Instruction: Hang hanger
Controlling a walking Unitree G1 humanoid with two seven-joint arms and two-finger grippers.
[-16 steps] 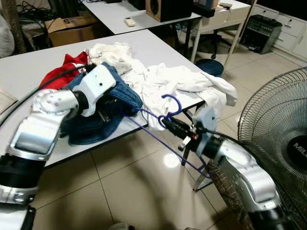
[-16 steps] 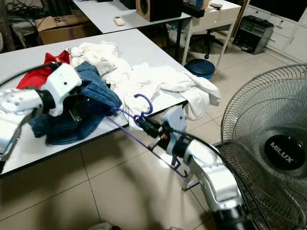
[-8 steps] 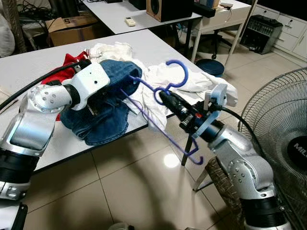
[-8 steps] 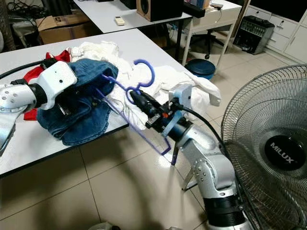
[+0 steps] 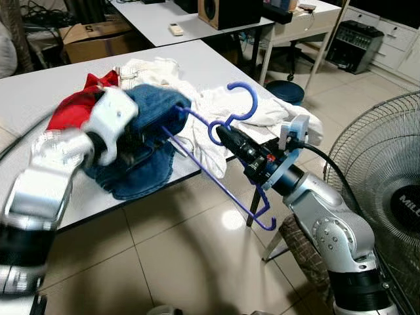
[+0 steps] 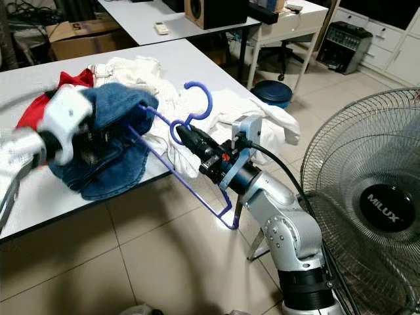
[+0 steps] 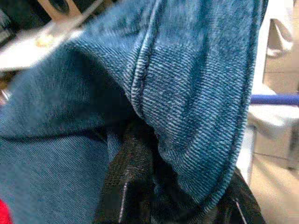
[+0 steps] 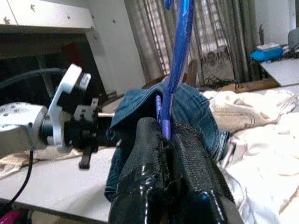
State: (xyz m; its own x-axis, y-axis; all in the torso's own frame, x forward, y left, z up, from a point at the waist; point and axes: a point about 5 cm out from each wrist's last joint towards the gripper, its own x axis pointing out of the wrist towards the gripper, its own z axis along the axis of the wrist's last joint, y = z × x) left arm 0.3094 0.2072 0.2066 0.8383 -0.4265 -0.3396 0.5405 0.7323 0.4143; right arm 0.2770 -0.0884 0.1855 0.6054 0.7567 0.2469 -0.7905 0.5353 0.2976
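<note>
Head view: my right gripper is clenched on the thin blue wire hanger at its neck, one shoulder tucked into the jeans over the white table edge. Left wrist view: left gripper is open at the coarse blue denim. Right wrist view: ribbed black fingers pinch the hanger's stem.
</note>
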